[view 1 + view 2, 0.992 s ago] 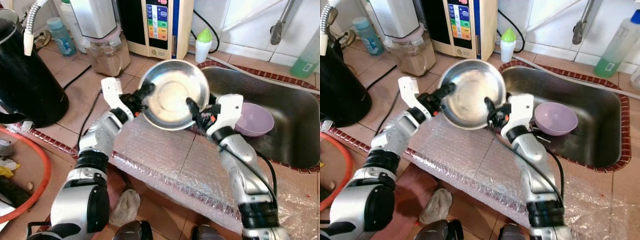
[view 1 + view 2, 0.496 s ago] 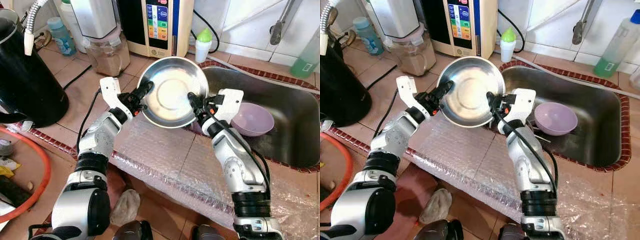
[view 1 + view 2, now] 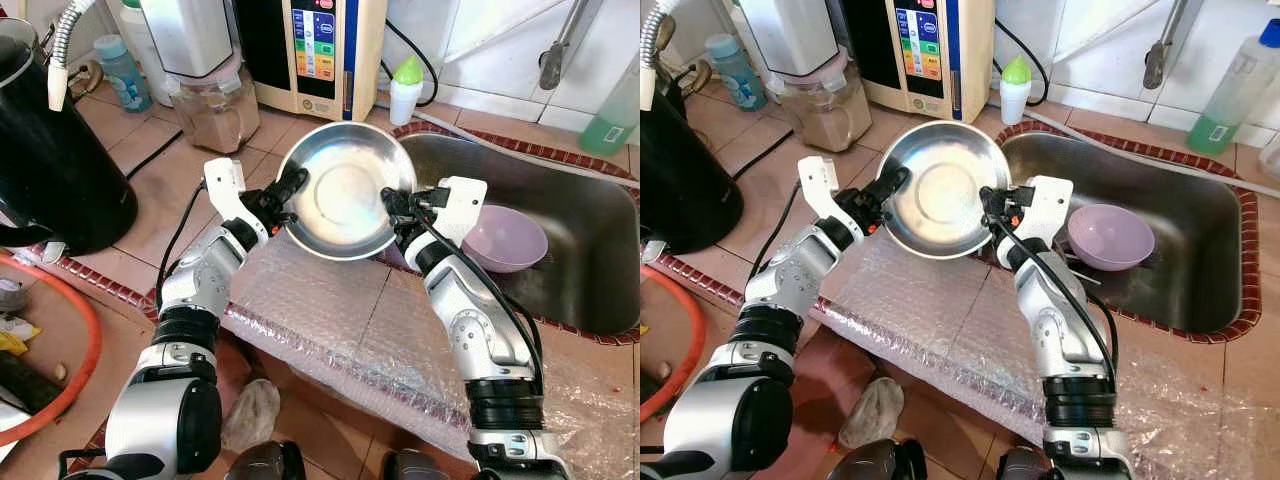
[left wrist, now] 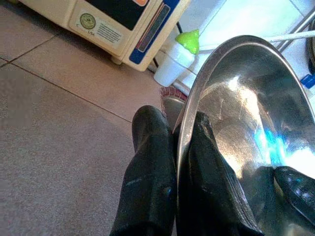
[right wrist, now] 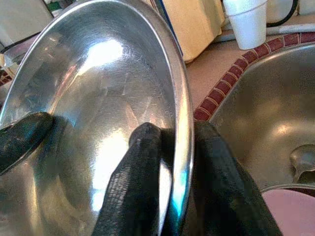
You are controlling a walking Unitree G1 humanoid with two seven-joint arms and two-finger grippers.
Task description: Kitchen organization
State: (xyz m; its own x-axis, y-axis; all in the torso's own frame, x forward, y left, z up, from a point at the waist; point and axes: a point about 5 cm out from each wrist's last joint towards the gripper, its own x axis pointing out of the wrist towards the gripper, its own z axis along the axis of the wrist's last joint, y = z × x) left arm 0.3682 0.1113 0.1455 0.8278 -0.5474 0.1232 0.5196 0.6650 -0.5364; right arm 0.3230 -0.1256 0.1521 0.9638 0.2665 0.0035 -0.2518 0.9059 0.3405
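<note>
**Steel bowl held up between both grippers at the sink's edge**

The steel bowl (image 3: pixel 345 190) is pinched on two opposite sides of its rim. The left gripper (image 4: pixel 176 162) has its jaws pressed together on the rim, one black finger outside the wall and one inside. The right gripper (image 5: pixel 172 162) clamps the facing side the same way, one finger within the bowl and one behind it.

The bowl is round, so it has no long axis; it is tipped up, its open mouth turned toward the head camera and somewhat upward, its base pointing away toward the back of the counter. It is clear of the surface, held above the strip of counter (image 3: pixel 160 170) between the bubble wrap sheet (image 3: pixel 330 310) and the left rim of the sink (image 3: pixel 590 250).

The metal is bright and polished, with a flat circular bottom, smooth sloping walls and a thin rolled rim. Fine scratches show inside, along with glare from overhead light and a bluish reflection.

Inside the sink lies a lilac bowl (image 3: pixel 508 238), just beside the right wrist. At the back edge of the counter stand a water purifier (image 3: pixel 318 50), a small white bottle with a green cap (image 3: pixel 405 88) and a blender jar (image 3: pixel 210 105). A black kettle (image 3: pixel 50 150) sits toward the counter's left end.
</note>
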